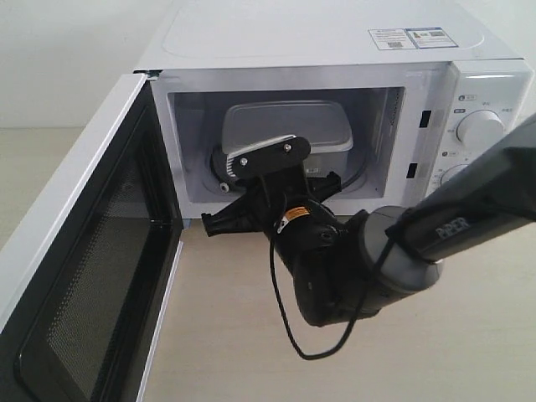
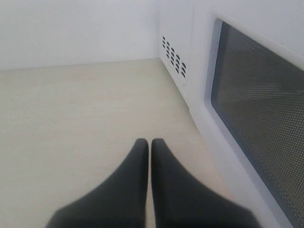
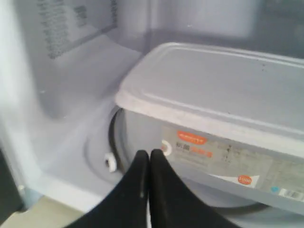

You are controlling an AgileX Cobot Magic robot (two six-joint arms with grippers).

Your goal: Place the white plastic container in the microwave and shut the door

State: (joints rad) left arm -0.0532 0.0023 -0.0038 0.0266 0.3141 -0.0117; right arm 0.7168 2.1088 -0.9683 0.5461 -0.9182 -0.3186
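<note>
The white plastic container (image 1: 289,126) sits inside the open microwave (image 1: 335,33) on the turntable (image 3: 113,137). Its lid is on, and its red-marked label (image 3: 192,138) faces the opening. My right gripper (image 3: 149,153) is shut and empty, with its tips just in front of the container's labelled side; whether they touch it is unclear. In the exterior view the wrist camera mount (image 1: 268,155) hides those fingers. The door (image 1: 92,276) stands swung wide open to the left. My left gripper (image 2: 150,141) is shut and empty over the table, beside the door's mesh window (image 2: 261,109).
The right arm (image 1: 394,251) and its looping black cable (image 1: 285,327) fill the space in front of the cavity. Two dials (image 1: 479,127) sit on the microwave's right panel. A light wood tabletop (image 2: 76,118) lies beyond the left gripper, and vent slots (image 2: 173,57) show on the microwave's side.
</note>
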